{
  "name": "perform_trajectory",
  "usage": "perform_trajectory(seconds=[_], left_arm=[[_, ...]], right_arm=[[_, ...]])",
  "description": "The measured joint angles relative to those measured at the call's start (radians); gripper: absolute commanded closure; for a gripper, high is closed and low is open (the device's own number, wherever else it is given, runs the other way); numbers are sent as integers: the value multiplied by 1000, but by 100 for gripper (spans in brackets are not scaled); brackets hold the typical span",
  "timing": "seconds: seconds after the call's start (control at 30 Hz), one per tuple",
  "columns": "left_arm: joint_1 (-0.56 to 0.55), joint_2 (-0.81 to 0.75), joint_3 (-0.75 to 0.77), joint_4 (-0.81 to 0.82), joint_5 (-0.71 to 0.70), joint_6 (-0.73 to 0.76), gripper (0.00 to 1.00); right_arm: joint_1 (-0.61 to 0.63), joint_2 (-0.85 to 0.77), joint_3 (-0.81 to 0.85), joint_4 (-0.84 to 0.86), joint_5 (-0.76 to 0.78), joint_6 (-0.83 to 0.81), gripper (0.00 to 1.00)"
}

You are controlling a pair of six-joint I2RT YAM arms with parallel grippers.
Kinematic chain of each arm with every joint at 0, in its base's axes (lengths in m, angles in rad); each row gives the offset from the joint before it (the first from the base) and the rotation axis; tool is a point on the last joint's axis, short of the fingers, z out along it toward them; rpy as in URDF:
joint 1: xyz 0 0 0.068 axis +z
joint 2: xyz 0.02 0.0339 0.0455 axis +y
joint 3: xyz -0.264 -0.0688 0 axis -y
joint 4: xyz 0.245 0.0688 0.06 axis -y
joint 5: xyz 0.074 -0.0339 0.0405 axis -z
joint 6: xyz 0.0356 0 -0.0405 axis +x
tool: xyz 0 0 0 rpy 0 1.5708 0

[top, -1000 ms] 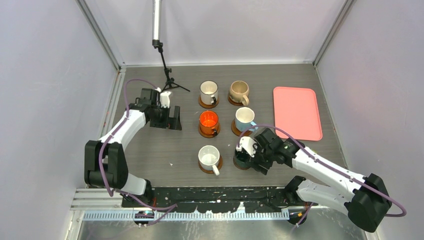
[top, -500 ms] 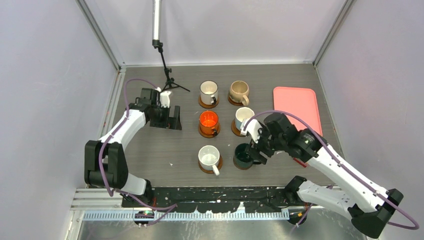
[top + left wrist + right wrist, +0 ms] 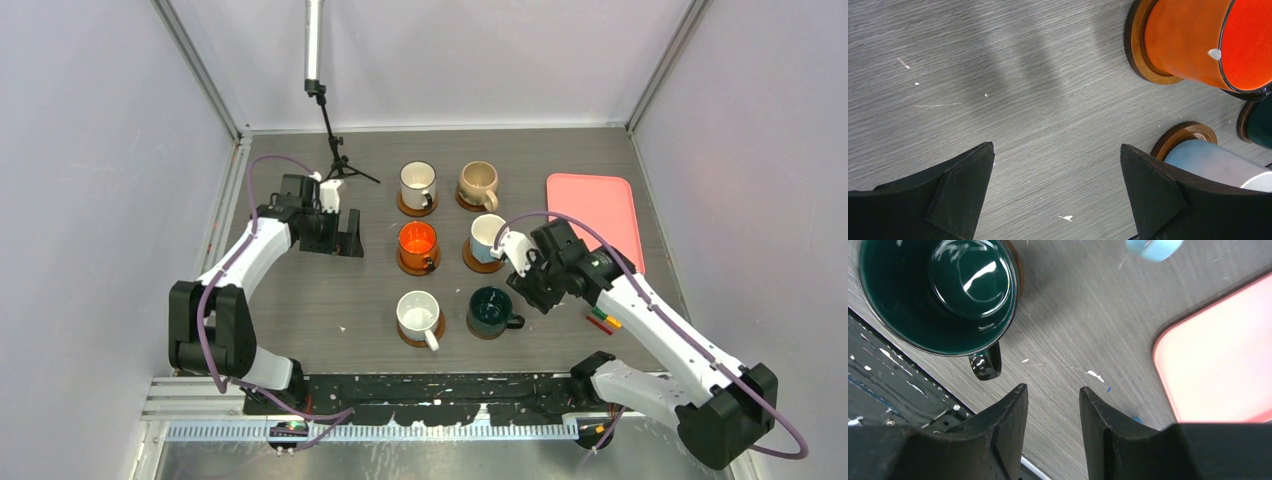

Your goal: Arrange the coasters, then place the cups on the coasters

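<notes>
We count six cups, each on a coaster, in two columns and three rows mid-table.
- **Far row:** white cup and beige cup.
- **Middle row:** orange cup and light blue cup.
- **Near row:** second white cup and dark green cup, whose coaster just shows its rim.

The right gripper hangs near the dark green cup, not touching it. In the top view that cup lies at about 8 o'clock from the gripper, with its handle pointing to roughly 4 o'clock. In the wrist view the fingers show a narrow gap with nothing between them.

The left gripper is spread wide and empty. It sits at 9 o'clock of the orange cup, well apart from the dark green cup, so the right arm is nearer.

We judge the placing done. The next move is likely to go back down to the dark green cup, and the risk is clipping that handle. The pink tray lies at 3 o'clock of the grid.
</notes>
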Motion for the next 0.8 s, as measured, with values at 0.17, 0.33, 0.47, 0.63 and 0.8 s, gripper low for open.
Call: perform_trajectory(seconds=[0.17, 0.33, 0.47, 0.63, 0.8], left_arm=[[0, 0, 0, 0, 0, -3, 0], [0, 0, 0, -2, -3, -6, 0], [0, 0, 0, -2, -3, -8, 0], [0, -1, 0, -3, -4, -11, 0], [0, -9, 0, -5, -10, -11, 0]], right_arm=[[-3, 43, -58, 4, 1, -32, 53], [-3, 59, -64, 18, -18, -36, 53], [-3, 72, -71, 38, -31, -37, 53], [-3, 79, -97, 50, -49, -43, 51], [-3, 78, -117, 49, -74, -63, 46]])
